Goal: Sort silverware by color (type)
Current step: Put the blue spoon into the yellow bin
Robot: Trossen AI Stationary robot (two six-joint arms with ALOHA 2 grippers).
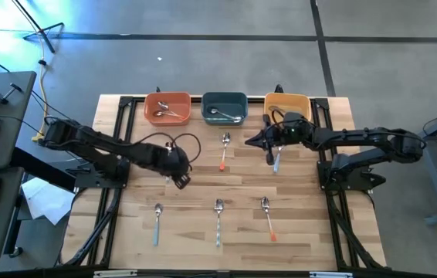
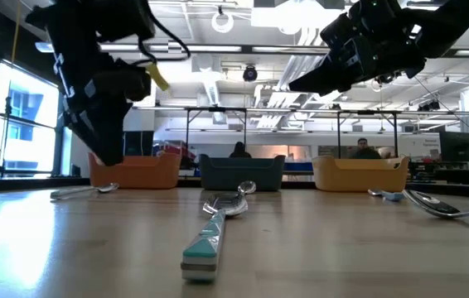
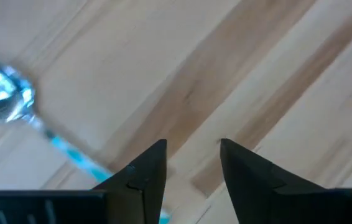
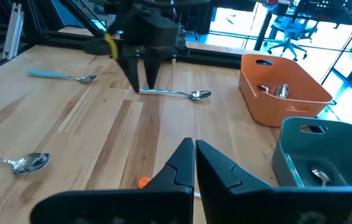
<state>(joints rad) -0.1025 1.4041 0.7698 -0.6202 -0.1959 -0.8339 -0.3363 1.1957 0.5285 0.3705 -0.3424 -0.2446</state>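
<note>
Blue-handled spoon point(image 3: 14, 106) lying just beside the parted, empty left hand point(image 3: 191, 163): shift across over the handle, descend squarely, then close.

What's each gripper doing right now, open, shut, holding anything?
Left gripper: open, empty, above the table.
Right gripper: shut, holding nothing visible.

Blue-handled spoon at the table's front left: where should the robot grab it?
Probably mid-handle, coming straight down with the fingers either side. The blue-handled spoon lies flat on the table, so only its narrow, straight handle offers sides to pinch.
</note>
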